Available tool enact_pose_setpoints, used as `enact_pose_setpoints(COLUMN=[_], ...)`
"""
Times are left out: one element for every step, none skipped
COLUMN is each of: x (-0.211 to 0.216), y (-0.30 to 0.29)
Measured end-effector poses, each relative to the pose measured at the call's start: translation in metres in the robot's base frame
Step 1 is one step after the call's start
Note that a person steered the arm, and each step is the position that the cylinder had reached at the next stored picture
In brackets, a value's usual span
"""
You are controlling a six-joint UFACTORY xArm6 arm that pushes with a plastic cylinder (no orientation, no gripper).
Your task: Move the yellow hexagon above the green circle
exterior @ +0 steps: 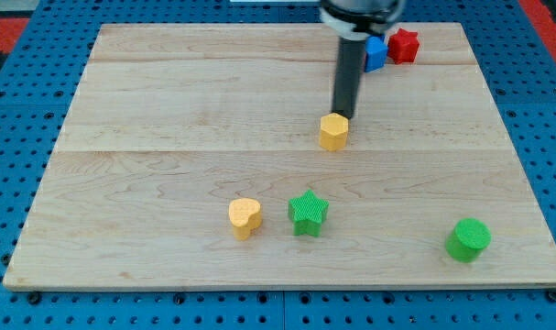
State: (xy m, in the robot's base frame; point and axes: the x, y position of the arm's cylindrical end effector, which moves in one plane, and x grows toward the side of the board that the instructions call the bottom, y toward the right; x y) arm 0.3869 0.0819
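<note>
The yellow hexagon (333,132) lies near the middle of the wooden board. My tip (340,115) is at its upper edge, touching or almost touching it. The green circle (467,239) lies at the view's lower right, well below and to the right of the hexagon.
A green star (308,213) and a yellow heart (245,217) lie side by side in the lower middle. A blue block (376,53) and a red block (403,45) sit together at the view's top, right of the rod. The board's wooden surface (168,110) is ringed by blue perforated table.
</note>
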Motion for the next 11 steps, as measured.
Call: enact_pose_setpoints(x=[-0.005,0.030,0.050,0.039,0.035,0.009,0.017,0.036,0.091,0.112,0.112], y=[-0.094,-0.083,-0.016,0.042,-0.017,-0.018,0.077,0.120,0.093,0.167,0.260])
